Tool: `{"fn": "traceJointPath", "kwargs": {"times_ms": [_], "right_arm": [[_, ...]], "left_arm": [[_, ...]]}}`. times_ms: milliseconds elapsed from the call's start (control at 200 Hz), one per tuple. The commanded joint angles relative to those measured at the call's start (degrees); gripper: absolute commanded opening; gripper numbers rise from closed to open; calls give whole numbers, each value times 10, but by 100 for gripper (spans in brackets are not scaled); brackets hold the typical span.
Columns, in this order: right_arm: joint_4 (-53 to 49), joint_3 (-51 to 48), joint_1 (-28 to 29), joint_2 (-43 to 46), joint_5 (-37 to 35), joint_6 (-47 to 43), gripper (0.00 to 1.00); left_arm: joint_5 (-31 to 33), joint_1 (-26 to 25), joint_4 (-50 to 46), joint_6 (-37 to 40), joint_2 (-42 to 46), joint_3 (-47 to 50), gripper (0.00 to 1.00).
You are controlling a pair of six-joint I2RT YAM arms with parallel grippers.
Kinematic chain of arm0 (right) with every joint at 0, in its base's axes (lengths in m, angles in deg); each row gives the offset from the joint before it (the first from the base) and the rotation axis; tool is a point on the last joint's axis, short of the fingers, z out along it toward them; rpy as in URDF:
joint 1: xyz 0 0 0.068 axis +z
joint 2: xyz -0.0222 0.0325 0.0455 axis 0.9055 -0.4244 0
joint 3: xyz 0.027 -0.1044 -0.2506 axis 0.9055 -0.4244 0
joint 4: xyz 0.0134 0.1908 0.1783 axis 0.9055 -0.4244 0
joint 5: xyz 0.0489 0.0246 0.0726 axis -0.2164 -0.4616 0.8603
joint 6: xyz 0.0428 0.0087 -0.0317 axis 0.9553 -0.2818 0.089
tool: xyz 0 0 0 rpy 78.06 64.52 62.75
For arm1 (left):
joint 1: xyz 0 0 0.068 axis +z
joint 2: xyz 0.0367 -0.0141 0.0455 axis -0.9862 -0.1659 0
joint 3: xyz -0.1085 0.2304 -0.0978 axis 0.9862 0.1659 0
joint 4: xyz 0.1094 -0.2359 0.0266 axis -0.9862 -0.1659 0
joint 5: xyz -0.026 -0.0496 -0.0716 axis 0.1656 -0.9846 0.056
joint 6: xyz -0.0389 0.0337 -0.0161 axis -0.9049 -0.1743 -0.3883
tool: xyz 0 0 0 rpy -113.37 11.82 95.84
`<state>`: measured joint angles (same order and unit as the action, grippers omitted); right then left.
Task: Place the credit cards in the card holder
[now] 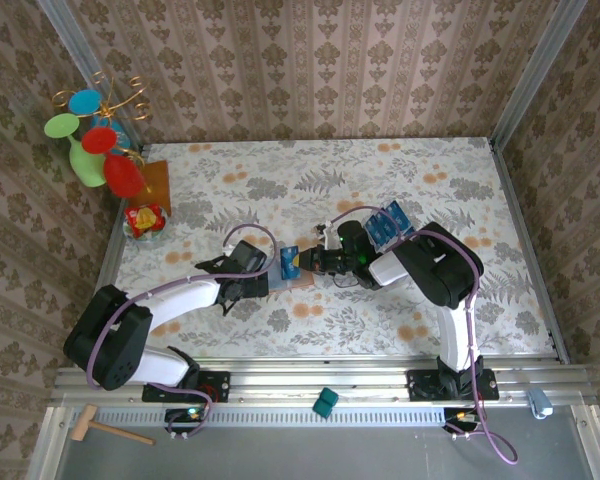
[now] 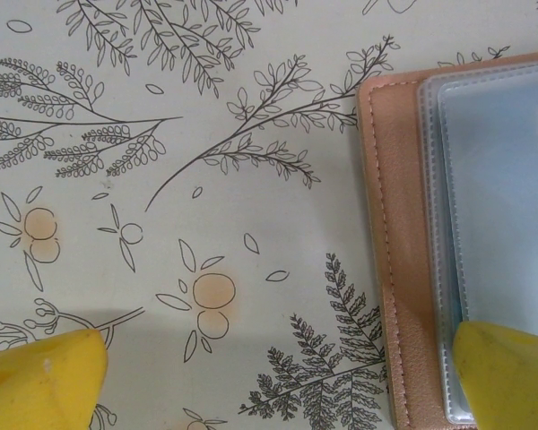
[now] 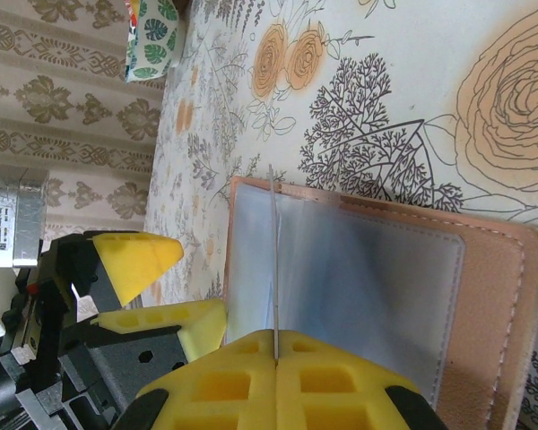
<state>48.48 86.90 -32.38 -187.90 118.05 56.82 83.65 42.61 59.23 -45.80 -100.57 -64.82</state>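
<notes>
Blue card (image 1: 288, 263) first: looks thin, stiff, v light, glossy, so prob slippery. Best pinched by one short edge w/ the rest left free to slide into a pocket; likely flexes or pops out if squeezed mid-face, imo. Sits dead centre of the top view, held roughly flat over the card holder (image 1: 302, 282). In the right wrist view, just a hairline edge running up from bottom centre, so can't be 100% sure card vs sleeve leaf. Going by the blue patch in the top view, prob card.

Card holder: flat, soft leather-look, pinkish, lying open w/ clear sleeves (image 2: 493, 197) facing up. Prob light enough to skate on the table (image 1: 430, 170) if nudged, and sleeves look floppy, so needs pinning down while loading.

Right gripper (image 3: 276, 381): clamped tight on that thin edge, bottom centre of its own view. Left gripper (image 2: 273, 376): spread wide, holding nothing. One yellow tip lower left of its view over bare cloth, other lower right over the sleeve corner. Touching or hovering, can't tell.

Count: 1 card in the pinch, 1 card holder, 1 clear tray (image 1: 412, 222) right of centre in the top view w/ more cards (image 1: 385, 225) stood in it. Several by the look, too small for an exact no. 2 grippers.
</notes>
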Motion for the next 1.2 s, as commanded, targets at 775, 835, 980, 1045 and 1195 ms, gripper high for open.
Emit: {"fn": "traceJointPath", "kwargs": {"times_ms": [775,835,980,1045,1195], "right_arm": [[34,20,5,-37,55,13,0],[34,20,5,-38,58,12,0],[32,19,5,-41,63,12,0],[32,18,6,-42,66,12,0],[33,11,6,-42,67,10,0]], "left_arm": [[9,-4,-9,-9,-12,2,100],[8,-4,-9,-9,-12,1,100],[9,-4,-11,-9,-12,0,100],[9,-3,-11,-9,-11,0,100],[9,-4,-11,-9,-11,0,100]]}}
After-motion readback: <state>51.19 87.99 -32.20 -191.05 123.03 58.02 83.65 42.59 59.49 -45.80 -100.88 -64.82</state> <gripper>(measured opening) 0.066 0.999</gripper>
